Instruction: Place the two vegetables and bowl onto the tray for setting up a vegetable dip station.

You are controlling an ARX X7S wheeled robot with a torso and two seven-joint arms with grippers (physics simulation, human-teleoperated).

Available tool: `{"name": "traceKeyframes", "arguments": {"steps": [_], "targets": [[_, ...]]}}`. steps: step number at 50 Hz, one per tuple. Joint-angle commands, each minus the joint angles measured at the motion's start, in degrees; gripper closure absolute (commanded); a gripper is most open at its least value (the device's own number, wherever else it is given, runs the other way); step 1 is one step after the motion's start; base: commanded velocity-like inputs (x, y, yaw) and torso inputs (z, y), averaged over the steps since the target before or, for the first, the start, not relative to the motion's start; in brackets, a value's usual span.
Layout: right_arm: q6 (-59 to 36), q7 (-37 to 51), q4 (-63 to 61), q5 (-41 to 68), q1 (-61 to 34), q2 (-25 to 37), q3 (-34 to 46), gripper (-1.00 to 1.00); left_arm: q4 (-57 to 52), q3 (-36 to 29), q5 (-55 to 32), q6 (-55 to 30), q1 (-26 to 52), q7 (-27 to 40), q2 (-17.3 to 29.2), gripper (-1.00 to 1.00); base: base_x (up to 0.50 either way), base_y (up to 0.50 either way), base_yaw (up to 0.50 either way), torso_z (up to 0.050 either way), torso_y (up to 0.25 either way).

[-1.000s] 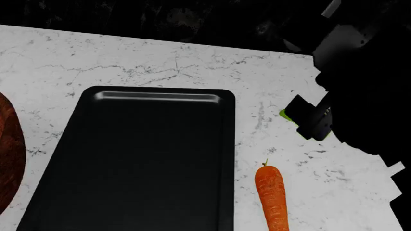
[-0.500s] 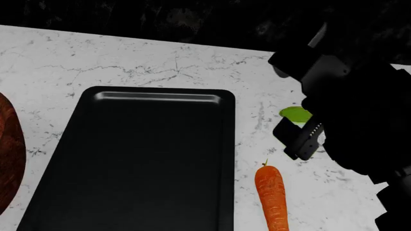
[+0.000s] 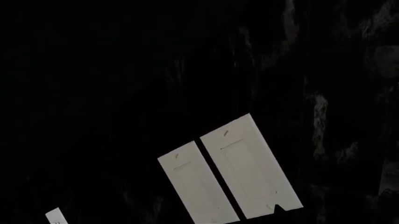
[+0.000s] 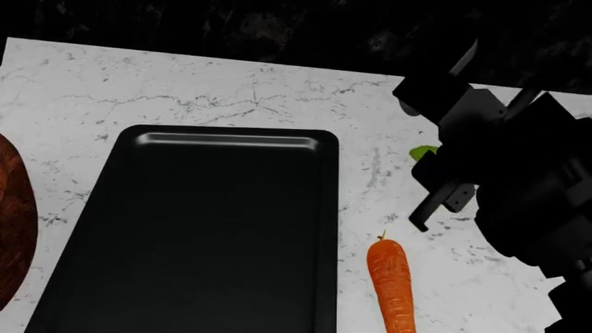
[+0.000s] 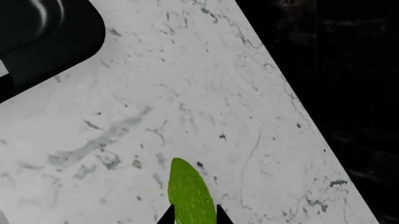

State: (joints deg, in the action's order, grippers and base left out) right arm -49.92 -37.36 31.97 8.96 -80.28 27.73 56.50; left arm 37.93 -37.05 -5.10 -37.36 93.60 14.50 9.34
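Observation:
The black tray (image 4: 204,229) lies flat on the marble counter, with a corner also showing as the tray (image 5: 44,32). The orange carrot (image 4: 392,281) lies to its right, stem pointing away from me. Only the rim of the dark wooden bowl (image 4: 11,222) shows, at the far left edge. Behind the carrot, my right gripper (image 4: 434,191) covers most of the green cucumber (image 4: 422,152). In the right wrist view the cucumber (image 5: 188,193) sits between the two black fingertips of my right gripper (image 5: 190,220), which press on both its sides. My left gripper is out of view.
The white marble counter (image 4: 231,90) ends in a dark backsplash at the far side. Its edge (image 5: 299,107) runs close beyond the cucumber. The left wrist view shows only darkness and two white panels (image 3: 231,172), with a corner of a third.
My right arm has swung left and toward me over the cucumber. The cucumber's visible tip has shifted slightly away from me. Tray, carrot and bowl have not moved.

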Motion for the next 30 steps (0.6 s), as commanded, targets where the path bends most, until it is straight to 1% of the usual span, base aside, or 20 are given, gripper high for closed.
{"name": "traceKeyframes", "arguments": {"steps": [1, 4, 7, 13, 18, 22, 24, 25, 26, 30], "targets": [[-2.09, -1.64, -1.89, -2.93, 2.26, 0.64, 1.26, 1.00, -0.09, 2.29, -1.77, -0.91, 1.02, -1.97, -1.57, -1.00, 0.00, 0.00, 0.00, 0.000, 0.000], [-6.07, -2.25, -7.26, -3.48, -0.08, 2.17, 1.69, 1.00, -1.28, 2.39, -1.94, -1.61, 1.11, -1.89, -1.36, -1.00, 0.00, 0.00, 0.00, -0.003, -0.003], [-12.94, -3.99, -15.51, -4.13, -4.76, 4.50, 2.27, 1.00, -5.51, 3.03, -2.66, -4.30, 1.01, -1.92, -0.50, -1.00, 0.00, 0.00, 0.00, 0.000, 0.000], [-20.70, -6.13, -25.04, -5.05, -11.47, 6.90, 2.83, 1.00, -11.33, 3.93, -3.68, -8.06, 0.53, -1.61, 0.56, -1.00, 0.00, 0.00, 0.00, 0.000, 0.000], [-22.87, -6.74, -27.93, -5.36, -13.82, 7.38, 2.98, 1.00, -14.17, 4.33, -4.16, -9.63, 0.15, -1.33, 1.08, -1.00, 0.00, 0.00, 0.00, 0.000, 0.000], [-23.34, -6.67, -28.32, -5.23, -14.53, 6.91, 2.29, 1.00, -14.33, 4.38, -4.25, -9.76, 0.03, -1.26, 1.25, -1.00, 0.00, 0.00, 0.00, 0.000, 0.000], [-23.97, -6.59, -28.28, -3.92, -14.17, 5.88, -0.34, 1.00, -13.95, 4.37, -4.23, -9.65, 0.17, -1.19, 1.20, -1.00, 0.00, 0.00, 0.00, 0.000, 0.000], [-26.15, -7.11, -27.34, -2.52, -13.94, 4.56, -2.15, 1.00, -14.19, 4.31, -4.23, -9.77, 0.03, -1.16, 1.26, -1.00, 0.00, 0.00, 0.00, 0.000, 0.000], [-26.07, -6.79, -27.08, -2.83, -13.74, 4.38, -1.67, 1.00, -14.43, 4.29, -4.26, -9.97, 0.00, -1.12, 1.30, -1.00, 0.00, 0.00, 0.00, 0.000, 0.000], [-28.26, -6.09, -26.03, -1.78, -12.92, 1.59, -3.84, 1.00, -15.76, 4.60, -4.52, -10.60, -0.57, -0.69, 1.48, -1.00, 0.00, 0.00, 0.00, 0.000, 0.000]]}}
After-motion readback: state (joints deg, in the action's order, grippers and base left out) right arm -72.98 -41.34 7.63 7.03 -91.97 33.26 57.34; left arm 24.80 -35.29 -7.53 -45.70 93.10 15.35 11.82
